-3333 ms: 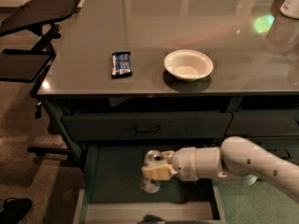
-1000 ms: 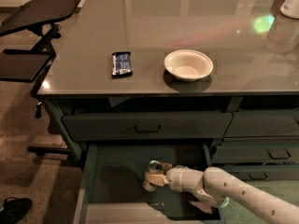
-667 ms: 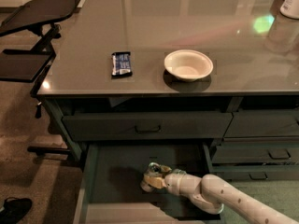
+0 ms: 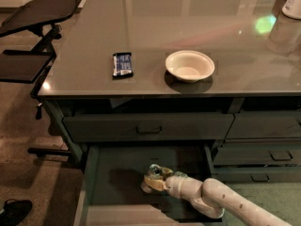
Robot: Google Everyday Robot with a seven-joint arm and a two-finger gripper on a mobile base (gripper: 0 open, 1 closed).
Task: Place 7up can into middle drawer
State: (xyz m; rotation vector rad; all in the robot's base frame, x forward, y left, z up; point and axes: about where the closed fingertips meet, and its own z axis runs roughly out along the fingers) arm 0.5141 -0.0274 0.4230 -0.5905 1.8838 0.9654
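Observation:
The 7up can (image 4: 154, 172), small and silvery with green marks, stands inside the open middle drawer (image 4: 117, 173), low near its dark floor. My gripper (image 4: 155, 179) is at the end of the white arm that reaches in from the lower right, and it is opening at the can. The drawer is pulled out below the desk, and its paler front lip (image 4: 141, 215) shows at the bottom edge. Whether the can rests on the floor cannot be told.
On the desk top (image 4: 155, 22) lie a dark blue snack packet (image 4: 122, 64) and a white bowl (image 4: 190, 66). A shut drawer with a black handle (image 4: 148, 128) sits above the open one; narrower drawers (image 4: 273, 154) are at right. A black stand (image 4: 37, 18) is at left.
The arm has lowered and reached deeper into the drawer, carrying the can down toward the drawer floor. The packet and bowl have not moved.

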